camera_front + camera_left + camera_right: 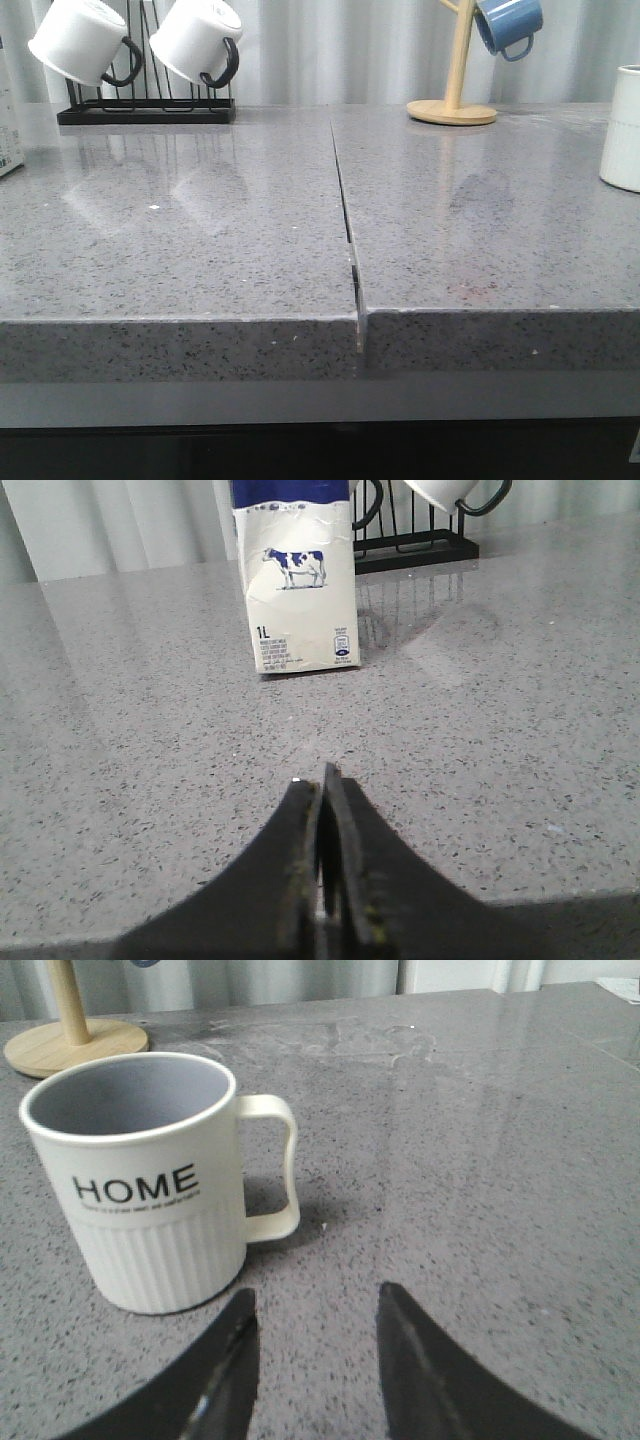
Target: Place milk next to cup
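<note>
Milk stands upright on the grey bench, at 12 o'clock from the left end effector, well apart from it; that end effector's fingers are pressed together on nothing. At the bench's 3 o'clock edge, the cup sits upright, handle free. The right end effector, just beside it, is parted and empty. Behind the milk stands a black mug rack.
</note>
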`<state>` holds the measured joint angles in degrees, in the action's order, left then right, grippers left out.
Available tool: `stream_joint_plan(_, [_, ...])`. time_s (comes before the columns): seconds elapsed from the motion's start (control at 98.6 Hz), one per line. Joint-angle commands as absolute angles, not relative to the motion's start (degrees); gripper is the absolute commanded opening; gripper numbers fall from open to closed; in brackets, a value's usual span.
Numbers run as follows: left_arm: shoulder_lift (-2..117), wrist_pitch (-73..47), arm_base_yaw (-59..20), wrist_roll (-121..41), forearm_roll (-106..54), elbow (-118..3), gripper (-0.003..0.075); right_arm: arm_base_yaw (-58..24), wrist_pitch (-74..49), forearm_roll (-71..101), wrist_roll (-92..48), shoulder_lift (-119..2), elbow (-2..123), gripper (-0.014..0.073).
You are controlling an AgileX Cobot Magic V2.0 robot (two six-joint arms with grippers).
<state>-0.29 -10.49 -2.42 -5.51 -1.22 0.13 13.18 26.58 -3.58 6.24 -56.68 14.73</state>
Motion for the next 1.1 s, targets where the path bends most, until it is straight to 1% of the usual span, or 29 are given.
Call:
stream_joint_plan(0.0, [-2.1, -6.2, -2.9, -5.6, -1.7, 2.5, -0.0021, 13.6, 35.4, -4.1, 6.1, -60.2, 17.8, 0.0309])
stream_joint_plan(0.304, [-2.1, -6.2, -2.9, -5.6, -1.7, 2.5, -0.0021, 13.6, 44.2, -4.8, 6.0, -74.6, 24.3, 0.0309])
stream_joint_plan(0.466, [-2.1, -6.2, -2.9, -5.6, -1.7, 2.5, -0.0021, 13.6, 44.8, -5.3, 6.0, -80.7, 28.1, 0.0309])
stream_joint_plan(0.791, [-2.1, -6.2, -2.9, -5.6, -1.7, 2.5, -0.0021, 13.6, 44.7, -7.3, 6.0, -89.0, 36.0, 0.0300])
stream_joint_plan(0.831, [-2.1, -6.2, -2.9, -5.6, -1.7, 2.5, -0.0021, 13.6, 44.7, -7.3, 6.0, -89.7, 36.9, 0.0274])
stream_joint_plan(0.872, [-2.1, -6.2, -2.9, -5.6, -1.7, 2.5, -0.0020, 13.6, 44.6, -7.3, 6.0, -90.5, 37.5, 0.0224])
stream_joint_plan(0.933, [-2.1, -6.2, -2.9, -5.6, -1.7, 2.5, -0.0021, 13.6, 44.5, -7.3, 6.0, -91.2, 38.3, 0.0139])
stream_joint_plan(0.973, [-2.1, -6.2, -2.9, -5.6, -1.7, 2.5, -0.0021, 13.6, 44.4, -7.3, 6.0, -91.4, 38.5, 0.0065])
stream_joint_plan(1.054, [-2.1, -6.2, -2.9, -5.6, -1.7, 2.5, -0.0021, 13.6, 44.4, -7.3, 6.0, -91.3, 38.5, -0.0022])
stream_joint_plan(1.095, [-2.1, -6.2, -2.9, -5.6, -1.7, 2.5, -0.0021, 13.5, 44.4, -7.3, 6.0, -91.3, 38.5, -0.0047])
